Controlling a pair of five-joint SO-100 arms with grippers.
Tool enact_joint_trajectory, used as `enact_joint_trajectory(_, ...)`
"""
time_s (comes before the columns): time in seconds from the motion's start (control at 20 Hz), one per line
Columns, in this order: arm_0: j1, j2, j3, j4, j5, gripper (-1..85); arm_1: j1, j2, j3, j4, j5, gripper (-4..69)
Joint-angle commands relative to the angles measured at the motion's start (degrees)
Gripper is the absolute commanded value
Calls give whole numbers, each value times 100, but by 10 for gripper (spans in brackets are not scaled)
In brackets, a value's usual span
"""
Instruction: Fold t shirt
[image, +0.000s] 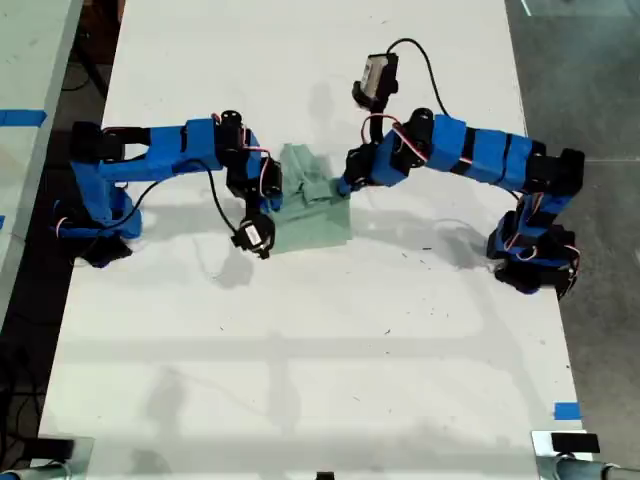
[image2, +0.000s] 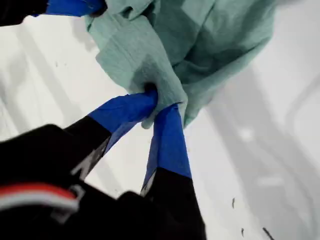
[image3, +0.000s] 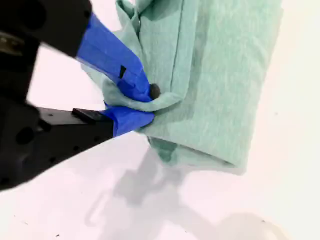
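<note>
The pale mint-green t shirt (image: 312, 222) lies bunched and partly folded at the middle of the white table. Two blue arms meet at it, one from each side of the exterior view; the wrist views do not settle which is which. My first gripper (image2: 157, 107) is shut on a gathered fold of the t shirt (image2: 200, 45), which looks lifted off the table. A blue part of the other arm (image2: 70, 6) shows beyond that fold. My second gripper (image3: 142, 107) is shut on a rolled edge of the t shirt (image3: 220, 75), whose flat folded layers stretch away from it.
The white table (image: 300, 350) carries small dark specks. A blue tape mark (image: 567, 410) sits near the exterior view's lower right corner. The arm bases stand at the table's two side edges (image: 95, 215) (image: 535, 255). Dark floor lies past both edges.
</note>
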Motion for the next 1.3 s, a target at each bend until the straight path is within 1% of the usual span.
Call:
enact_joint_trajectory(0.0, -694, -53, -62, 0, 281, 0, 712, 202, 527, -861, -466, 7)
enact_joint_trajectory(0.05, -958, -281, -70, -53, 387, 0, 896, 0, 694, -1187, -589, 7)
enact_joint_trajectory(0.15, -1389, -905, -158, -141, 598, 0, 1125, -624, 642, -1582, -791, 7)
enact_joint_trajectory(0.2, -1521, -1310, -281, -149, 703, 22, 1195, -993, 510, -1679, -853, 7)
enact_joint_trajectory(0.25, -1600, -1705, -431, -149, 817, 85, 1222, -1354, 325, -1714, -905, 7)
enact_joint_trajectory(0.3, -1635, -2030, -536, -114, 853, 120, 1230, -1688, 97, -1608, -888, 37)
enact_joint_trajectory(0.35, -1661, -2232, -563, -88, 870, 132, 1222, -1854, -18, -1564, -940, 193)
enact_joint_trajectory(0.4, -1661, -2285, -563, -70, 958, 138, 1222, -1881, -35, -1538, -914, 220)
enact_joint_trajectory(0.45, -1661, -2232, -589, -35, 1107, 210, 1257, -1828, -44, -1424, -879, 232)
enact_joint_trajectory(0.5, -1644, -2074, -650, 79, 1187, 213, 1283, -1705, -79, -1283, -870, 236)
enact_joint_trajectory(0.6, -1608, -1380, -580, 141, 1222, 176, 1301, -1187, -97, -993, -888, 218)
enact_joint_trajectory(0.75, -1459, 211, -176, 149, 1055, 128, 1222, -35, -70, -325, -870, 190)
enact_joint_trajectory(0.8, -1380, 817, -9, 149, 976, 112, 1178, 422, 70, -141, -826, 187)
enact_joint_trajectory(0.85, -1292, 1441, 158, 149, 896, 70, 1143, 914, 281, 18, -765, 187)
enact_joint_trajectory(0.95, -1011, 2663, 501, 149, 791, 44, 1002, 2030, 923, 316, -606, 184)
enact_joint_trajectory(1.0, -791, 3296, 765, 141, 650, 35, 879, 2812, 1538, 334, -536, 171)
enact_joint_trajectory(1.1, -448, 4526, 1538, 88, 281, 21, 729, 4816, 3261, -9, -439, 123)
enact_joint_trajectory(1.15, -264, 5106, 2057, 9, 44, 1, 598, 5889, 4096, -88, -334, 83)
enact_joint_trajectory(1.2, 62, 5730, 2707, -272, -246, 1, 387, 6908, 4852, -123, -193, 13)
enact_joint_trajectory(1.25, 439, 6319, 3498, -694, -501, 1, 123, 7919, 5590, -202, -18, 12)
